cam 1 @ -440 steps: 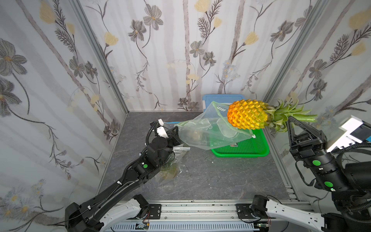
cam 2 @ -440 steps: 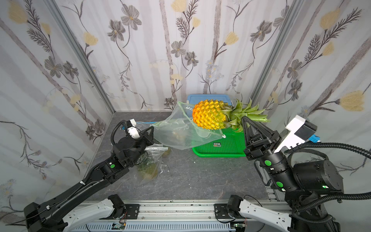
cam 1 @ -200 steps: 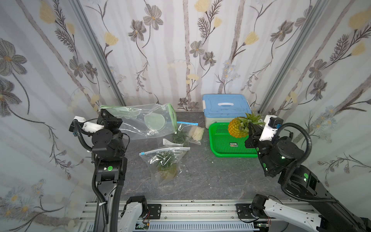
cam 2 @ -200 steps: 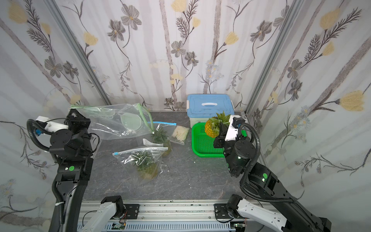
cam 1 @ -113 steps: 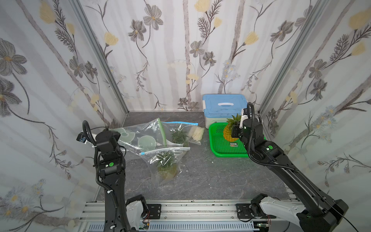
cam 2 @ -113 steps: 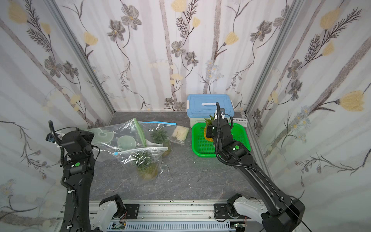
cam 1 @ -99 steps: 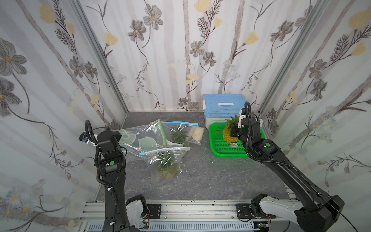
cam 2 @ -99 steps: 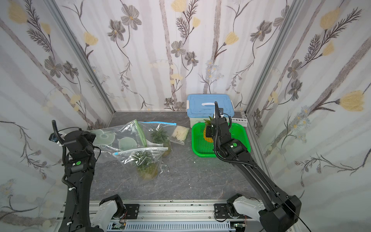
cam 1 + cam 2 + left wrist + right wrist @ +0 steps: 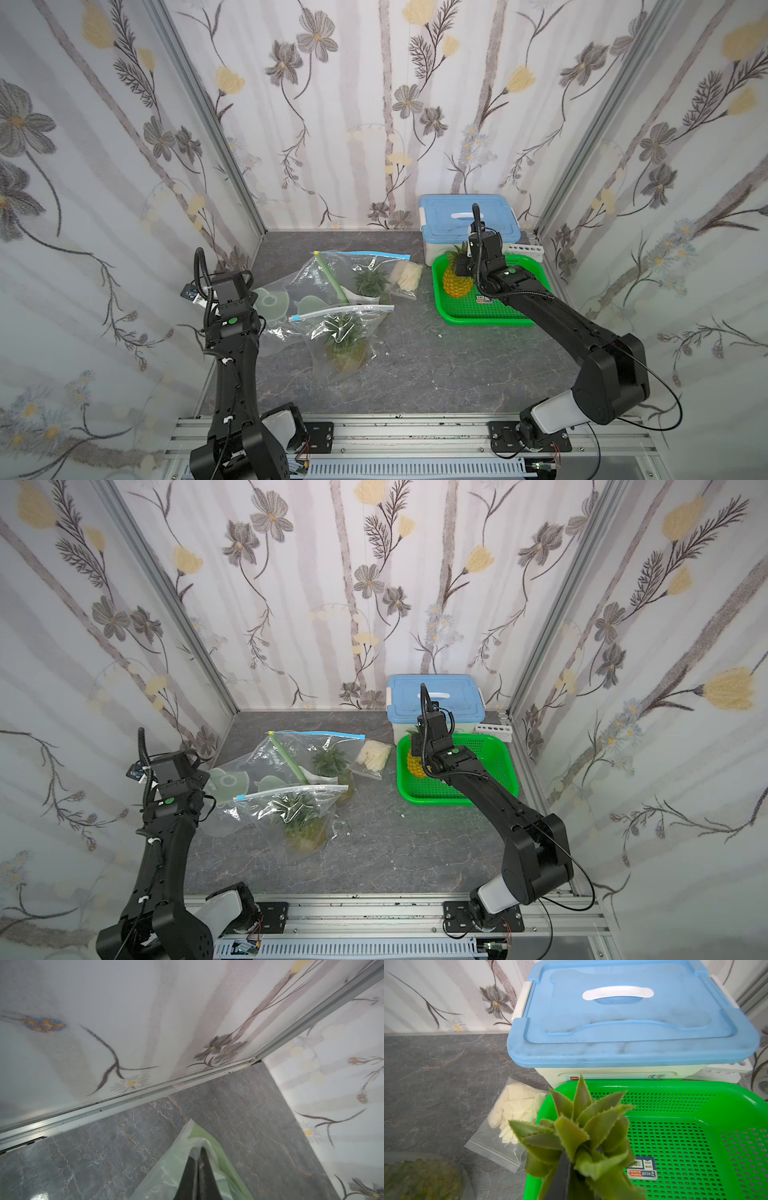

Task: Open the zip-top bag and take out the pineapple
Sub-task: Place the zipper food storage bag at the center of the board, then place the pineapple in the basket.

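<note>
A moment ago the yellow, scaly pineapple hung high beside the clear, green-zipped plastic bag. Now it stands in the green perforated plastic tray, centre right of the frame, so removal looks done. Its long axis is roughly upright, crown up. The right fingers pinch the crown leaves. The left fingers pinch the emptied bag, now lowered to the grey tabletop at centre left.

Matte black, boxy links on left arm and right arm. Green dot on each wrist housing. Ribbed black cable arching above each wrist. Pale grey shoulder shells at the base. Dark tapered fingers on left hand.
</note>
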`<state>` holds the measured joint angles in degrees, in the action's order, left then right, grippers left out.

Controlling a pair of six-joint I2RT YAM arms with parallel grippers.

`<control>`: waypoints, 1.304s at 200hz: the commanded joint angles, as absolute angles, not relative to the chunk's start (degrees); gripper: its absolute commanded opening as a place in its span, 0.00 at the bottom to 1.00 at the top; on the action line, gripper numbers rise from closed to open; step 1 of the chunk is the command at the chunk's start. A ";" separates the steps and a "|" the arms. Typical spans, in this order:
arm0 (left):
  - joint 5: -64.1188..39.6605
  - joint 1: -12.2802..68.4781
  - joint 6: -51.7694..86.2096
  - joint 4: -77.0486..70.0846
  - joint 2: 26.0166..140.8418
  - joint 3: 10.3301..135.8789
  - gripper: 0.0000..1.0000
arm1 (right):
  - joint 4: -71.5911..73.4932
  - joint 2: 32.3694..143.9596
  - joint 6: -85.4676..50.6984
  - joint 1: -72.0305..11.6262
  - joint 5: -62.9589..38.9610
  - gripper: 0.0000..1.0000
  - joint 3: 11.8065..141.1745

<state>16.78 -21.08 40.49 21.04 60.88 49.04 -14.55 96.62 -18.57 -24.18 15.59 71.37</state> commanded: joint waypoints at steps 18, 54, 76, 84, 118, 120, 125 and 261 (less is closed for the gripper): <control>18.96 -21.54 43.73 24.03 61.82 45.96 0.00 | -6.56 100.93 -18.46 -24.07 15.84 0.00 74.88; 17.97 -21.62 45.05 25.11 60.19 44.65 0.15 | -6.58 104.24 -18.53 -23.96 16.08 0.00 76.37; 16.14 -21.63 45.92 25.62 58.07 43.30 0.31 | -5.96 105.18 -19.11 -23.93 16.22 0.05 75.70; 15.41 -21.62 46.13 25.78 56.99 42.86 0.34 | -5.87 105.56 -19.24 -23.96 16.20 0.06 75.48; 10.07 -21.64 45.75 27.45 52.14 42.44 0.49 | -5.59 106.48 -19.62 -23.91 16.02 0.14 74.73; 9.68 -21.63 45.71 27.52 51.79 42.43 0.49 | -5.61 106.45 -19.60 -23.91 16.00 0.15 74.67; 8.39 -21.58 45.54 27.59 50.93 42.39 0.51 | -5.58 106.36 -19.68 -23.96 15.76 0.17 74.50; -7.50 -21.62 37.03 32.50 52.01 55.24 0.65 | -17.42 77.50 -9.37 -43.61 11.28 0.57 75.81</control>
<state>-5.78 -21.58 40.91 33.19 46.11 52.71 -16.03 79.90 -14.15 -40.58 18.11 73.63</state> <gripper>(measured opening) 0.647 0.556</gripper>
